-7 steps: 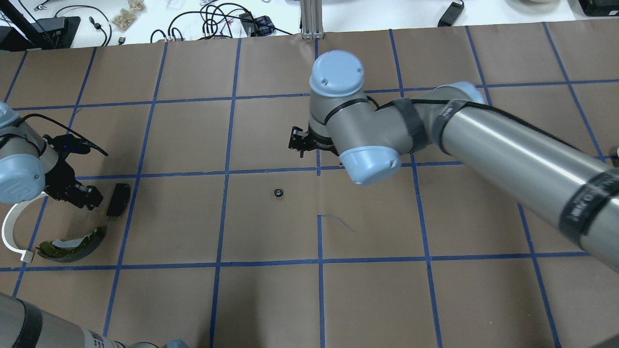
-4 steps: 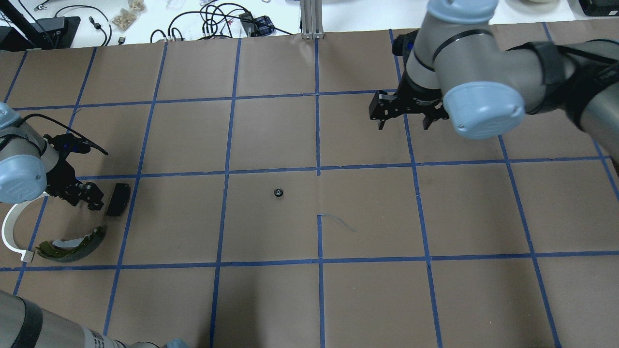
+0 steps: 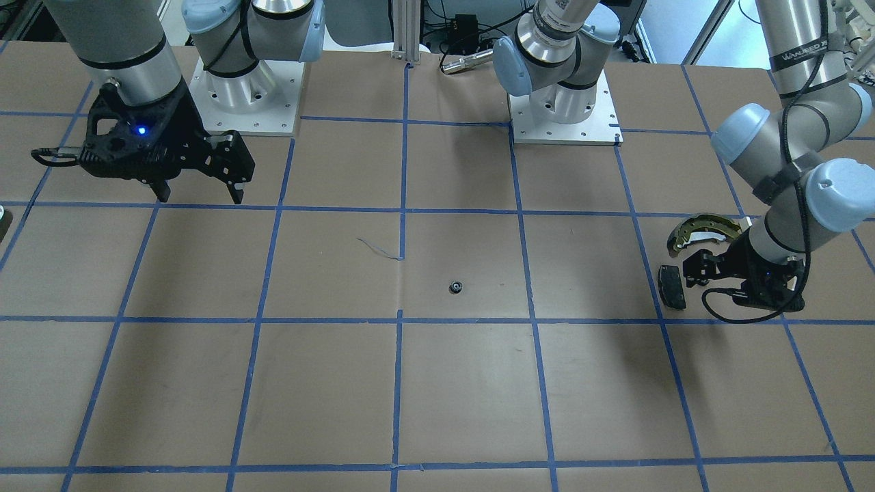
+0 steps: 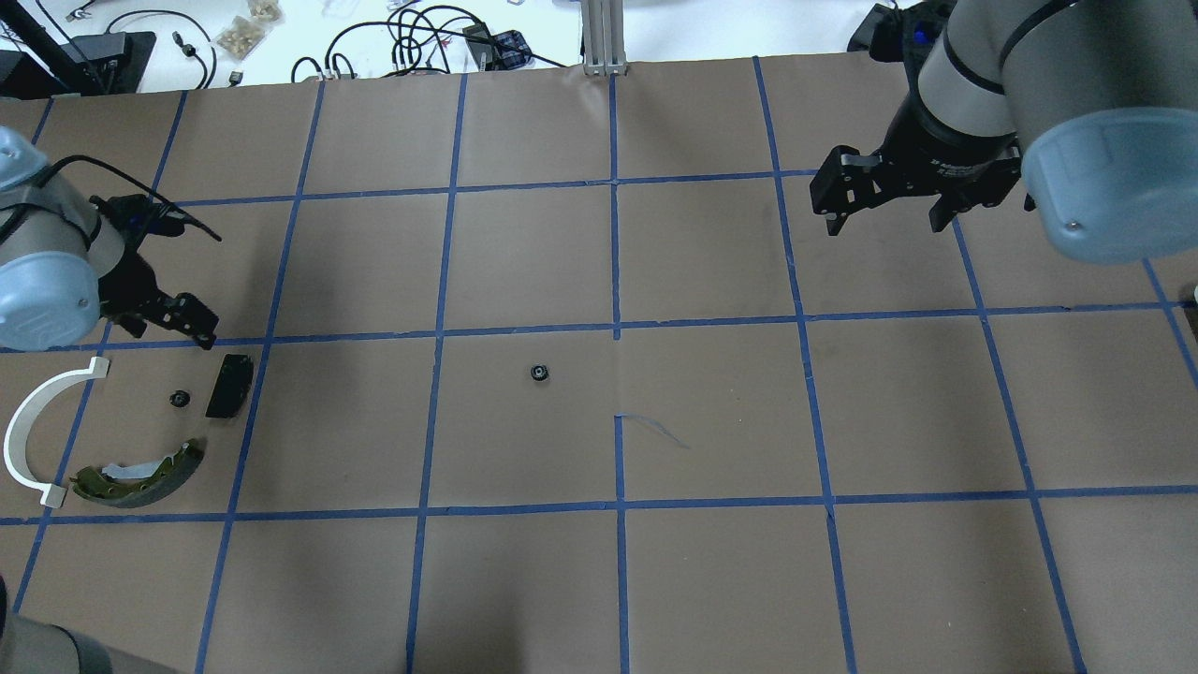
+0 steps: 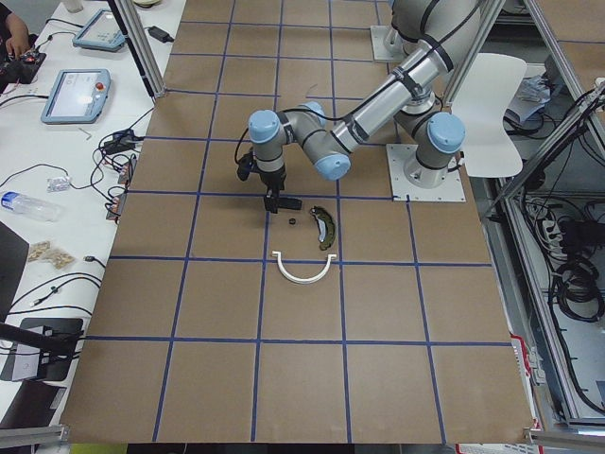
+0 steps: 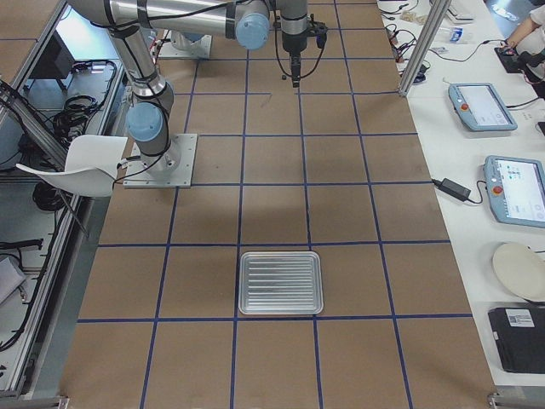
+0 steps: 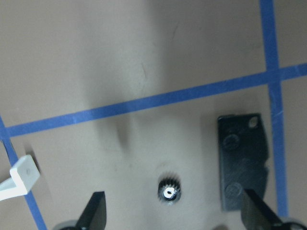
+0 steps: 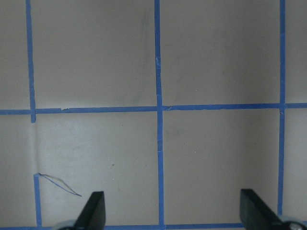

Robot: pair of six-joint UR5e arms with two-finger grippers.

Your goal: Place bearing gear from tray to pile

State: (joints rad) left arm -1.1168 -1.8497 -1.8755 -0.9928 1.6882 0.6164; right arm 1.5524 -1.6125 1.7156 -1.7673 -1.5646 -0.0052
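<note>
Directly beneath the left gripper [image 4: 187,323], whose fingers stand wide apart and hold nothing, a bearing gear [image 7: 169,192] lies free on the paper. It sits bore up, about midway between the two fingertips in the wrist view. It is round, so no long axis governs an approach. Just beside it on one side lies the black pad [image 7: 242,163], close by one fingertip; on the other side is the end of the white half-ring [image 7: 19,177]. With the olive brake shoe [image 4: 140,465] a little further off, these make up the pile [image 3: 673,287]. This gear therefore looks already placed. I judge the left arm's next move to be a move across to the gear at the middle of the table.

Well apart, at the middle of the table [image 4: 524,580], a second gear [image 4: 539,373] sits alone between the two arms, near neither.

Beyond it the right gripper [image 4: 884,223] hangs high, fingers wide, carrying nothing. Farthest off, the ribbed metal tray [image 6: 281,283] rests toward the table's right end.
</note>
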